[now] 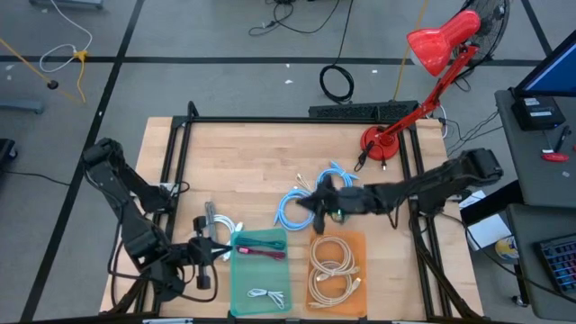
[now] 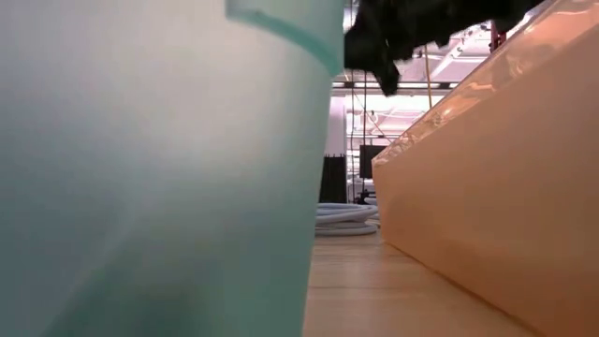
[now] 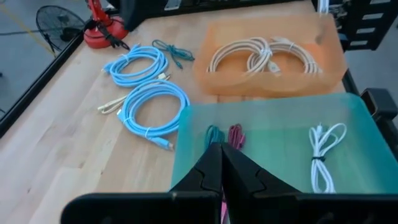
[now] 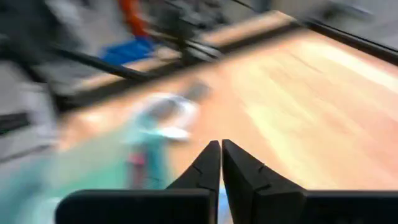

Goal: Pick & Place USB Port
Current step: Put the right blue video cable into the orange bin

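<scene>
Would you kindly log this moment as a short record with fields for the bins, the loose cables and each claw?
green bin: holds a white cable, a teal cable and a maroon cable
orange bin: holds coiled beige cables
loose on table: light blue cable coils, beside the red lamp
left claw: shut, at the green bin's left edge
right claw: shut, over the blue coils

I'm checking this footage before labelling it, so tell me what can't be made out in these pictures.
- Right wrist view: motion blur smears the table and cables; whether the right gripper holds anything is unclear.
- Low view: the green bin and orange bin block most of the table.
- High view: cable connector types are too small.
</scene>
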